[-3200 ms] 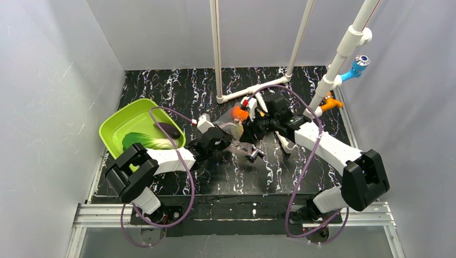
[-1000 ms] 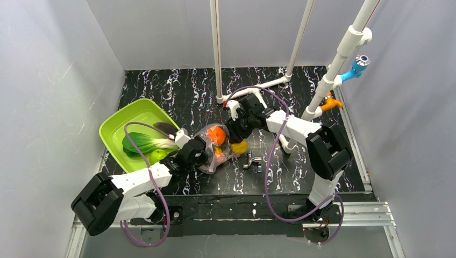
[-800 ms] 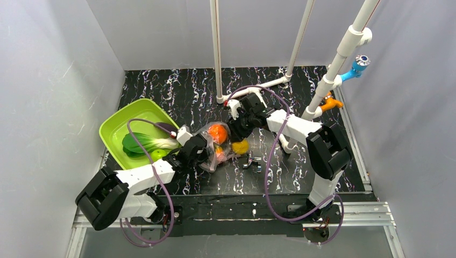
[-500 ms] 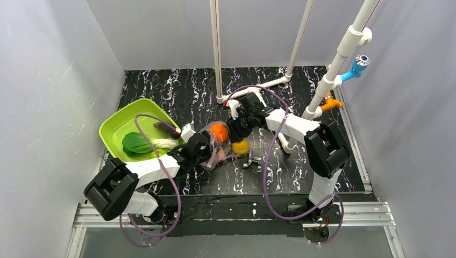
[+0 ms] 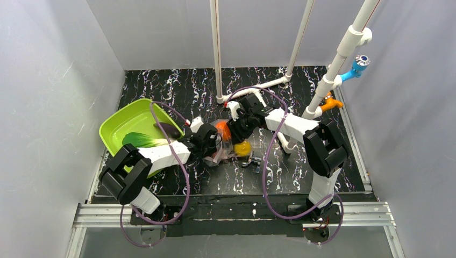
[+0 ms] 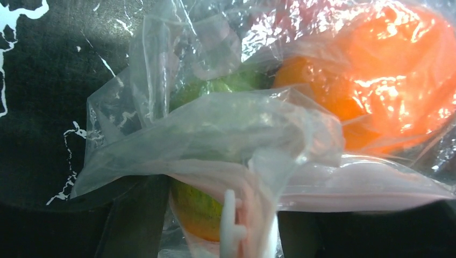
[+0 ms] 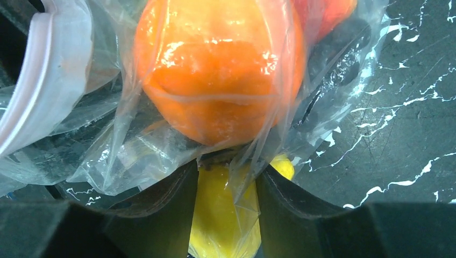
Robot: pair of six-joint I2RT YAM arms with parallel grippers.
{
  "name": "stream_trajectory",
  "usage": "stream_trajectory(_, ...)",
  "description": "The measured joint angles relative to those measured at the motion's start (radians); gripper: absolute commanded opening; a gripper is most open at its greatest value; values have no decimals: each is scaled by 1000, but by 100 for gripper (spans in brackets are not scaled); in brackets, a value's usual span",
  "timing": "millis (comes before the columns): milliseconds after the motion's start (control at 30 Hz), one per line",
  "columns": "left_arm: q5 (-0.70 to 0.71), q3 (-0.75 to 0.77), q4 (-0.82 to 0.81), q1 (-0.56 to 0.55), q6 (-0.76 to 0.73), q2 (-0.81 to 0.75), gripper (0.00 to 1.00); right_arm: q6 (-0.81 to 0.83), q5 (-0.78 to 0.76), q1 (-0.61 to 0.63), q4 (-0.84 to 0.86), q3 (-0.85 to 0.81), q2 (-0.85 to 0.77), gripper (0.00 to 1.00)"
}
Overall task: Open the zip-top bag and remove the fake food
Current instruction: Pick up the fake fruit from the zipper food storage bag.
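Your left arm has folded back since a second ago, carrying the left gripper (image 5: 209,142) closer to the right gripper (image 5: 238,129) at mid-tabletop (image 5: 177,91). The lime tray (image 5: 121,121) by the left edge holds bok choy (image 5: 141,141) and eggplant (image 5: 168,129). The zip-top bag (image 6: 215,129) sits between the grippers, with an orange (image 7: 215,70) and a green fruit (image 6: 226,86) inside. The left gripper's jaws stand wide apart around its pink mouth. The right gripper's jaws stand half apart around film and the lemon (image 7: 220,215); you can't tell if it grips. A metal fitting (image 5: 251,162) lies just in front, with bare tabletop beyond.
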State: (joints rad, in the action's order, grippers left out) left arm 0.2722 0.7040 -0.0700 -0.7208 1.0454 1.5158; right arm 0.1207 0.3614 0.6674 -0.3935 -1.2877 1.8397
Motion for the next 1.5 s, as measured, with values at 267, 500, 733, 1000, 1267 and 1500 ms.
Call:
stream_trajectory(267,-3,37,186,1,-83,-77,1,3,-15,0,-6,-6,3,44)
stream_trajectory(500,-73,-65,195,32,-111,-332,12,-5,-26,0,-23,-19,18,39)
stream_trajectory(733,-141,-190,129,74,-51,-408,22,-10,-26,2,-24,-20,19,39)
stream_trajectory(1000,-159,-303,79,84,36,-511,36,-12,-14,3,-26,-20,20,40)
stream_trajectory(1267,-127,-325,131,84,74,-576,48,-13,5,7,-28,-20,26,40)
stream_trajectory(1500,-98,-325,159,84,68,-575,48,-13,13,10,-28,-20,28,40)
